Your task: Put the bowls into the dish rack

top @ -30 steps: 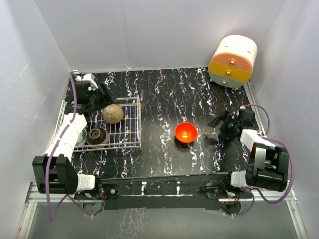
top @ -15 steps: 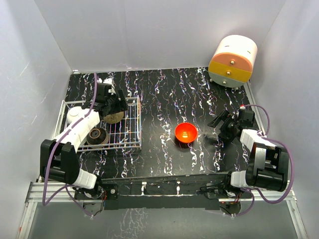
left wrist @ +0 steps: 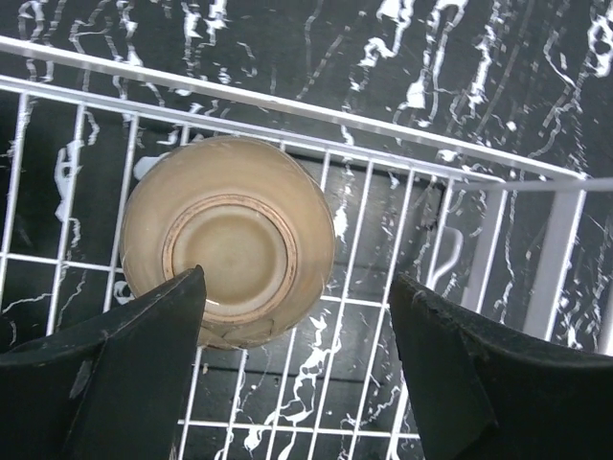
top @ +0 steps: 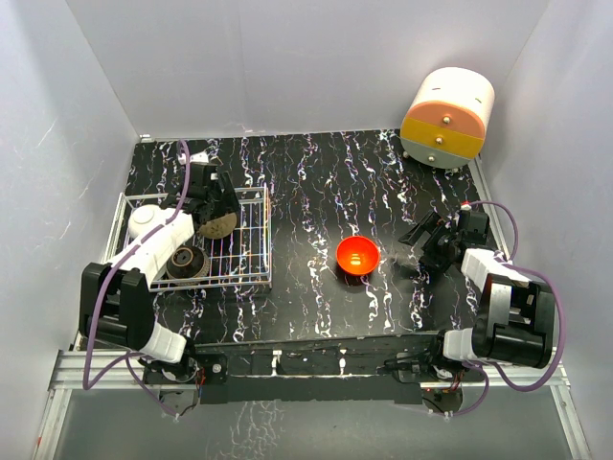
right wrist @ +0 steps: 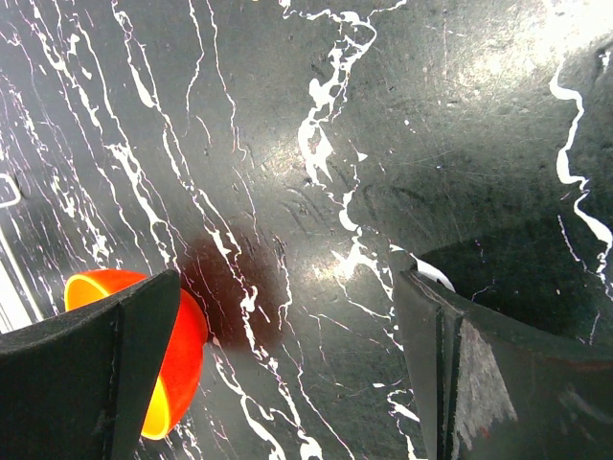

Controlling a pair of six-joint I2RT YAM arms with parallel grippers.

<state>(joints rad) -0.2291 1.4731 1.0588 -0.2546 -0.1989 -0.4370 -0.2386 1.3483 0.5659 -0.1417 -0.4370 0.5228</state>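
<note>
The dish rack (top: pixel 251 278) stands at the left. In it are a white bowl (top: pixel 144 220), a dark brown bowl (top: pixel 185 262) and a tan bowl (top: pixel 222 226) lying upside down. My left gripper (top: pixel 215 203) is open and hovers just above the tan bowl. In the left wrist view the tan bowl (left wrist: pixel 228 240) sits close to my left finger (left wrist: pixel 124 374), with the rack wires (left wrist: pixel 364 287) under it. The red-orange bowl (top: pixel 356 256) stands upright on the table. My right gripper (top: pixel 428 241) is open and empty to its right. The red-orange bowl (right wrist: pixel 187 345) peeks past its left finger. Blue-and-white and black bowls are not seen.
A round cream-and-orange drawer cabinet (top: pixel 448 117) stands at the back right corner. White walls close in the black marbled table (top: pixel 316 182) on three sides. The far right strip of the rack holds no bowls.
My left gripper moved lower and now sits over the tan bowl. The right arm and the red-orange bowl have not moved.
</note>
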